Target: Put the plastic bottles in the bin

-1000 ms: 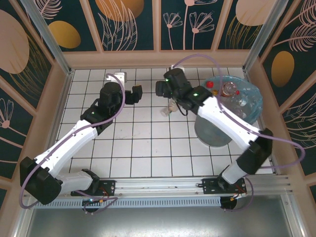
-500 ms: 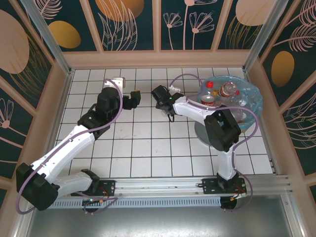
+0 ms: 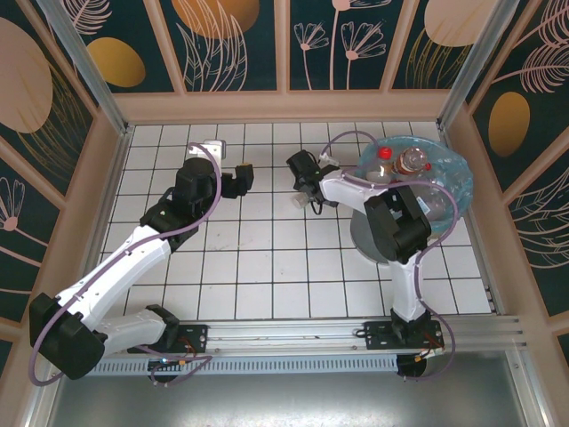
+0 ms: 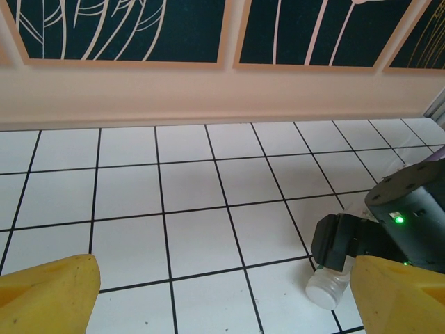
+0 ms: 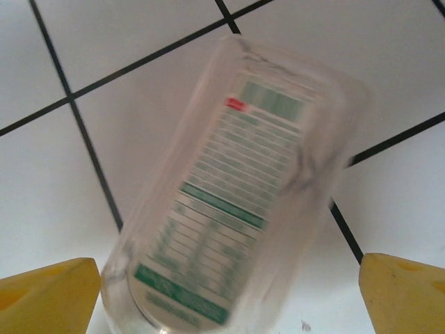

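Observation:
A clear plastic bottle (image 5: 236, 209) with a green-printed label lies on the white tiles between the spread fingertips of my right gripper (image 5: 226, 296), which is open; there is a gap on its right side. From above, this bottle (image 3: 305, 198) lies just below my right gripper (image 3: 304, 184), left of the bin (image 3: 455, 173). The bin is grey with a light-blue liner and holds other bottles (image 3: 383, 156). My left gripper (image 3: 244, 173) is open and empty, further left. In the left wrist view the bottle's white end (image 4: 327, 287) shows under the black right gripper (image 4: 389, 229).
Wooden walls with dark patterned panels (image 3: 284, 44) ring the tiled floor (image 3: 267, 258). Metal posts stand at the back corners. The bin stands against the right wall. Bare tiles stretch in front of both grippers and toward the near rail (image 3: 293, 334).
The right arm has folded at the elbow and brought its gripper down over the bottle on the tiles. The left gripper has barely moved.

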{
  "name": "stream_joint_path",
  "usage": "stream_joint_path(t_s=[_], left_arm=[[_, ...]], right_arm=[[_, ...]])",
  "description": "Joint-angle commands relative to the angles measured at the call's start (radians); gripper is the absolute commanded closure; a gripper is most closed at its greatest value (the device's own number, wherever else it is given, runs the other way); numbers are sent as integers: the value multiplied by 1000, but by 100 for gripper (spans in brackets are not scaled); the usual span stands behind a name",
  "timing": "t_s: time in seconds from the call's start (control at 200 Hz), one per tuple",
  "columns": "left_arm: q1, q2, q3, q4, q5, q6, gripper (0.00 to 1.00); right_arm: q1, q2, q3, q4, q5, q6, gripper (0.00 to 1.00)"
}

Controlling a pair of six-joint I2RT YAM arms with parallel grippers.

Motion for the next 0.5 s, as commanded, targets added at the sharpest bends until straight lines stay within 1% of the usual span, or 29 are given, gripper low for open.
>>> stream_joint_path(t_s=[0.0, 0.095, 0.15, 0.215, 0.39, 0.495], left_arm=[[6, -16, -9, 22, 10, 10, 7], [5, -21, -9, 22, 7, 12, 7], [6, -22, -9, 21, 7, 11, 7], [6, -27, -8, 21, 10, 11, 7], [6, -46, -10, 20, -3, 16, 7], [6, -67, -9, 25, -29, 25, 7]], right_arm=[[-2, 27, 17, 41, -40, -37, 15], [1, 9, 1, 69, -55, -53, 28], [3, -7, -13, 86, -61, -62, 32], [8, -31, -23, 107, -75, -84, 40], [60, -101, 7, 99, -71, -149, 45], [114, -160, 25, 137, -119, -232, 47]])
